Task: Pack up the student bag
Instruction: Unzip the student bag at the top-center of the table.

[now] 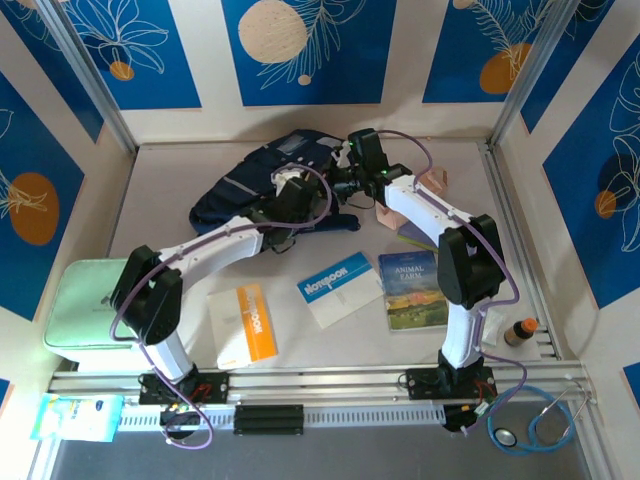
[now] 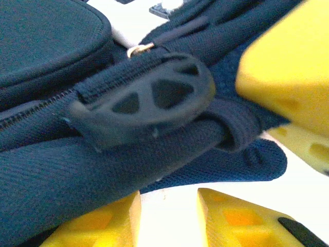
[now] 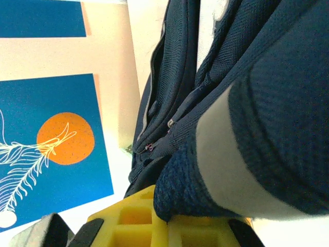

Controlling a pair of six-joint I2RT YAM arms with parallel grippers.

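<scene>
The student bag, dark navy with light zipper stripes, lies slumped at the back middle of the table. My right gripper is at its right edge. In the right wrist view that gripper is shut on a fold of the bag's navy fabric, beside a grey band. My left gripper is at the bag's near side. Its yellow fingers stand part open well above the table, just below the bag's padded edge and a black plastic zipper pull. The right gripper's yellow fingers show close by.
Three books lie in front: an orange-and-white one, a blue Notebook and Animal Farm. A pink pouch sits under the right arm. A mint case is at the left, a small bottle and a stethoscope at the right.
</scene>
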